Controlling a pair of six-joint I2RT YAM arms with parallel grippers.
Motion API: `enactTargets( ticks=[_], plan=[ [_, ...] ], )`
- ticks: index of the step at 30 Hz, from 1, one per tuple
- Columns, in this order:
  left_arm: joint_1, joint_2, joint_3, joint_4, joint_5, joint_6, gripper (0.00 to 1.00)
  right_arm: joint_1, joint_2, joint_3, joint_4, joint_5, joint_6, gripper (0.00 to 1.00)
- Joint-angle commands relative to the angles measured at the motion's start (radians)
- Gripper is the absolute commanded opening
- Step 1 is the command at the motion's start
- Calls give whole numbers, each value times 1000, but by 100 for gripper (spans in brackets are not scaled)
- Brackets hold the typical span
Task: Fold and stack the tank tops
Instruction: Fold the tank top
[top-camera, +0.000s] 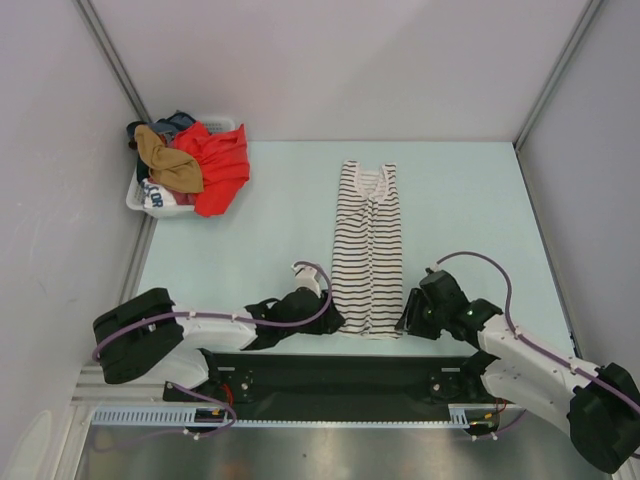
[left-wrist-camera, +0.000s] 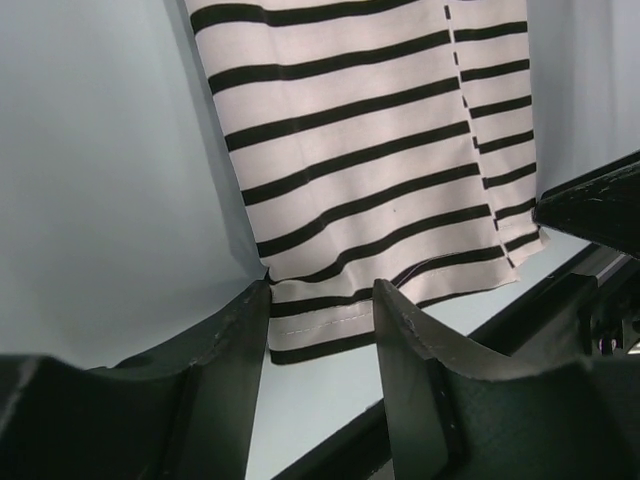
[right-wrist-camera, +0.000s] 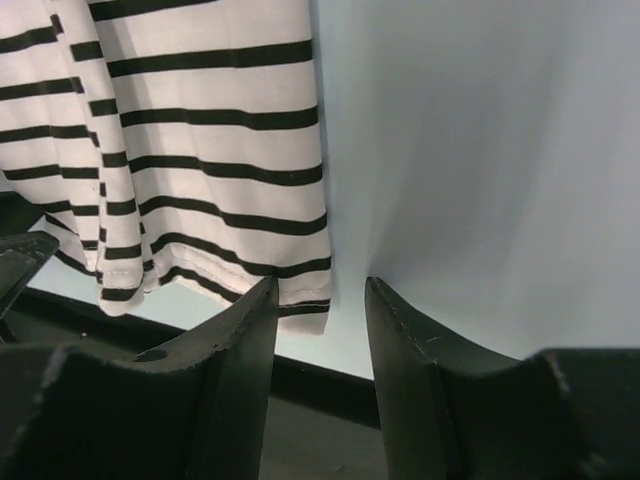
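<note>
Low at six o'clock on the pale blue table (top-camera: 250, 240), with the left gripper (left-wrist-camera: 320, 290) astride the near left hem corner of the white cloth tank top with thin black stripes (top-camera: 367, 240), fingers spread, hem between them, not yet pinched; likewise at the near right corner with the right gripper (right-wrist-camera: 318, 285), fingers spread, hem corner in the gap. Flat and lengthwise from there toward twelve o'clock, straps at the far end. Far off at ten o'clock, heaped in the white plastic laundry basket (top-camera: 137, 200) beside a red garment (top-camera: 222, 165), the crumpled tan-brown cloth top (top-camera: 168, 165)

Both arms low, reaching forward, wrists angled inward; left pincer (left-wrist-camera: 320, 295) jaws parted, right pincer (right-wrist-camera: 320, 288) likewise.
</note>
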Motion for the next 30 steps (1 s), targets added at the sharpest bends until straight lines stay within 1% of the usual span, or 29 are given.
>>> enactTargets(
  ticks=[1, 3, 7, 8, 9, 10, 11, 14, 15, 16, 17, 19, 20, 23, 25, 29, 30],
  plan=[
    [-24, 7, -22, -1, 32, -23, 52, 33, 19, -21, 17, -6, 55, 46],
    [-34, 17, -16, -9, 33, -26, 50, 47, 36, -23, 37, -12, 61, 45],
    [-69, 17, -13, -30, 6, -45, 47, 81, 58, -12, 18, 1, 71, 33],
    [-73, 17, -14, -39, 4, -48, 47, 82, 52, -17, 5, 1, 75, 29],
    [-75, 15, -21, -42, 4, -51, 45, 85, 41, -20, 2, 1, 79, 18],
    [-78, 14, -24, -44, 3, -57, 44, 90, 23, -21, -6, 1, 85, 12],
    [-80, 12, -30, -50, 1, -60, 43, 93, 15, -21, -23, 1, 87, 11],
    [-83, -8, -47, -81, -23, -72, 45, 99, -4, -14, -58, 11, 82, 12],
    [-84, -20, -48, -94, -29, -72, 52, 99, -4, -9, -64, 14, 81, 13],
    [-84, -25, -48, -107, -34, -72, 57, 101, -4, -9, -68, 14, 81, 14],
    [-86, -28, -47, -136, -43, -74, 62, 101, -4, -8, -68, 11, 78, 22],
    [-87, -40, -47, -151, -45, -75, 64, 102, -2, -3, -66, 5, 76, 30],
    [-89, -42, -50, -160, -43, -77, 65, 102, -1, -1, -68, 5, 75, 35],
    [-99, -54, -48, -194, -46, -91, 64, 105, 1, 3, -74, 4, 70, 38],
    [-110, -63, -56, -213, -57, -104, 62, 108, -2, 6, -83, 5, 67, 38],
    [-116, -75, -80, -210, -48, -123, 55, 115, -8, 8, -94, 5, 65, 34],
    [-116, -72, -80, -210, -45, -124, 51, 116, -8, 8, -98, 7, 65, 34]
  ],
)
